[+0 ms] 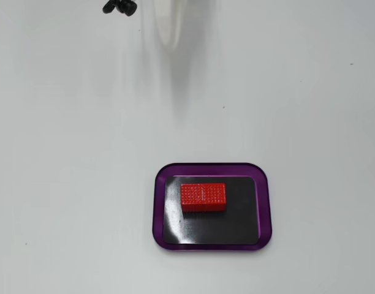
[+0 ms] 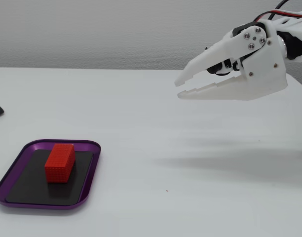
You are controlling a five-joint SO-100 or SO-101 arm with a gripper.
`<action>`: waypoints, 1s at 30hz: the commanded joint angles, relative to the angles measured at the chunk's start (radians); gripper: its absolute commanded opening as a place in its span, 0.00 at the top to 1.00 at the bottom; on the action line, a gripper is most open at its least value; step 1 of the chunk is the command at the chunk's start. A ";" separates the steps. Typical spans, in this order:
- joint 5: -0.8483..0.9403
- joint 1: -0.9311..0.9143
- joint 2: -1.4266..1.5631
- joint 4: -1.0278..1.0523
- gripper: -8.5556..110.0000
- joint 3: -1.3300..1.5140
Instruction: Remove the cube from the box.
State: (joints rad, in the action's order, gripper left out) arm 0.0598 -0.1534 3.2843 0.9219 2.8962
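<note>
The gripper [image 2: 179,88] hangs in the air above the white table [image 2: 156,148], its white fingers slightly apart and holding nothing; in a fixed view its tips point toward the left of the picture, with a narrow gap between upper and lower finger; in a fixed view from above a blurred white tip [image 1: 170,24] shows at the top edge. The cube [image 2: 59,162] lies well apart from the gripper, low and far out ahead of its tips, flat on the black bottom of the box [image 2: 87,183]; in a fixed view from above the cube [image 1: 203,197] sits straight out from the tip, toward the upper side of the box [image 1: 160,202], its long side along the box's long side; it touches no rim. A small black part of the arm shows just beside the gripper's tip, at the top edge of that view.
</note>
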 commanded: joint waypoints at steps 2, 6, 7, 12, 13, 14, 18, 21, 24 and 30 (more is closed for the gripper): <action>-0.003 -0.003 0.015 -0.003 0.92 0.003; -0.003 -0.003 0.015 -0.003 0.92 0.003; -0.003 -0.003 0.015 -0.003 0.92 0.003; -0.003 -0.003 0.015 -0.003 0.92 0.003; 0.000 -0.003 0.015 -0.003 0.92 0.003; 0.003 -0.003 0.015 -0.003 0.92 0.003; 0.009 -0.008 0.015 -0.006 0.92 0.003; 0.011 -0.035 0.014 -0.009 0.92 -0.008; 0.011 -0.106 0.014 -0.021 0.92 -0.011; 0.167 -0.193 -0.044 -0.069 0.92 -0.172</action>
State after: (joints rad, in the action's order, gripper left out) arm 0.1580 -0.3375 3.2674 0.8713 2.8087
